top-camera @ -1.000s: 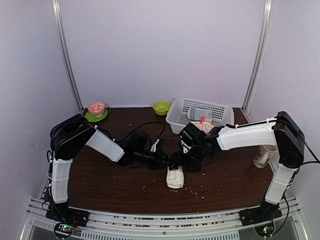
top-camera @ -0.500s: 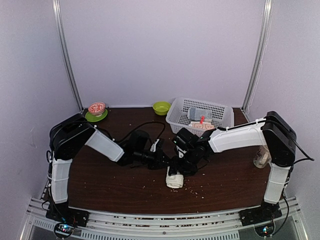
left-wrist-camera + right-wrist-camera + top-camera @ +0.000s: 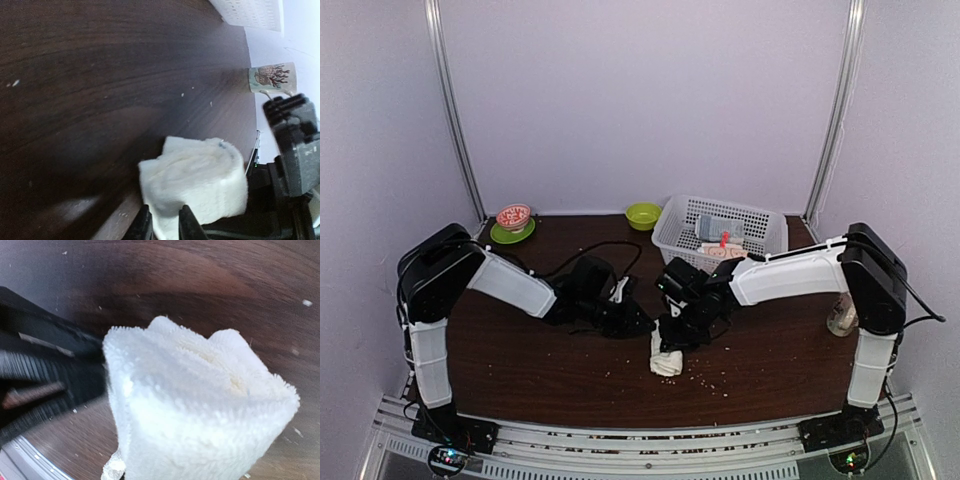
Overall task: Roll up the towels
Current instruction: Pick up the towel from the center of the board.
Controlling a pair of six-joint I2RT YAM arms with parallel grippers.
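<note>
A plain cream-white towel (image 3: 666, 357), rolled into a short thick roll, lies on the dark table (image 3: 540, 370) between both arms. In the left wrist view this towel (image 3: 200, 175) has a small blue mark at its top. My left gripper (image 3: 162, 227) stands nearly shut, and a fold of the roll's near edge sits in the narrow gap. My right gripper (image 3: 672, 335) is over the roll's far end. In the right wrist view the towel (image 3: 200, 405) fills the space between the jaws. A cream towel with orange-pink print (image 3: 725, 252) lies in the basket.
A white basket (image 3: 760, 218) stands at the back right and holds a grey-blue rolled towel (image 3: 717, 228). A green bowl (image 3: 643, 214) and a patterned bowl on a green plate (image 3: 514, 217) sit at the back. A printed mug (image 3: 841, 315) stands at the right edge.
My right gripper has moved left and down and closed from wide open onto the roll. My left arm has drawn back to the left a little, and its jaws have eased slightly.
</note>
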